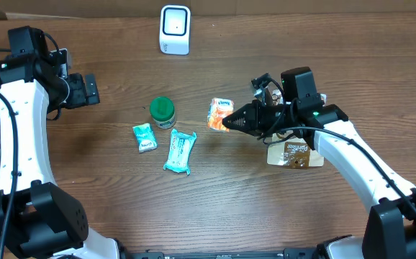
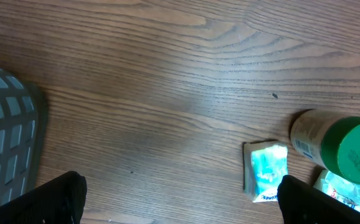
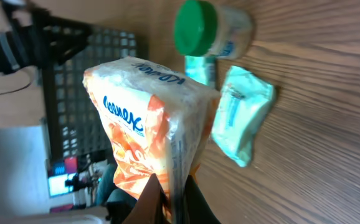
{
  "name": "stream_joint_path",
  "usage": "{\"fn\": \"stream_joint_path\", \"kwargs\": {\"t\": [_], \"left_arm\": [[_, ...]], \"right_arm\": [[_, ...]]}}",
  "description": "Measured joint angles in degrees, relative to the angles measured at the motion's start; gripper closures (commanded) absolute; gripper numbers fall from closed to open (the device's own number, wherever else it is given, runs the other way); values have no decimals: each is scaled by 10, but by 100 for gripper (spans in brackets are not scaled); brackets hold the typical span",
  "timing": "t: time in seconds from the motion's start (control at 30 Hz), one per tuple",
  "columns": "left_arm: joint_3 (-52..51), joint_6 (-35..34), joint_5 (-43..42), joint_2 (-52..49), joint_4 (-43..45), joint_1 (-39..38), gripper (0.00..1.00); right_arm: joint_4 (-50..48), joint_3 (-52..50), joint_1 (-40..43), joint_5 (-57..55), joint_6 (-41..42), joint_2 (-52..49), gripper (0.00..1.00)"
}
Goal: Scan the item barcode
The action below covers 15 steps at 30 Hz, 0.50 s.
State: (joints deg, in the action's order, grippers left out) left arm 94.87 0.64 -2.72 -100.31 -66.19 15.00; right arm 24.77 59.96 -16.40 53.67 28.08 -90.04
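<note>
**Orange pack pinched in the right hand, scanner at the far edge**

The right hand (image 1: 228,121) is closed tight on the orange tissue pack (image 1: 219,113), its fingers (image 3: 152,202) nipping one thin edge so that the pack stands on its side. The pack is clear of the worktop (image 1: 265,216). It sits just right of the green-lidded jar (image 1: 163,111) and well short of the white scanner (image 1: 174,29), which stands upright at the far middle of the worktop.

The left hand (image 1: 91,90) hangs with its fingers (image 2: 49,199) spread wide, holding nothing, over bare wood to the left of the items.

The jar stands upright with its lid on, so its contents are hidden. Just below it lie a small teal packet (image 1: 144,137) and a longer teal packet (image 1: 180,151), side by side and flat. A brown packet (image 1: 294,154) lies flat under the right arm.

A grey mesh basket (image 2: 5,143) stands at the left edge of the worktop; its inside does not show.
</note>
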Motion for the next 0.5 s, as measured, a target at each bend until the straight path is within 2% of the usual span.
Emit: {"fn": "stream_joint_path", "kwargs": {"t": [0.27, 0.5], "left_arm": [[0, 0, 0, 0, 0, 0, 0], [0, 0, 0, 0, 0, 0, 0]], "right_arm": [[-133, -1, 2, 116, 3, 0, 96], [-279, -1, 2, 184, 80, 0, 96]]}}
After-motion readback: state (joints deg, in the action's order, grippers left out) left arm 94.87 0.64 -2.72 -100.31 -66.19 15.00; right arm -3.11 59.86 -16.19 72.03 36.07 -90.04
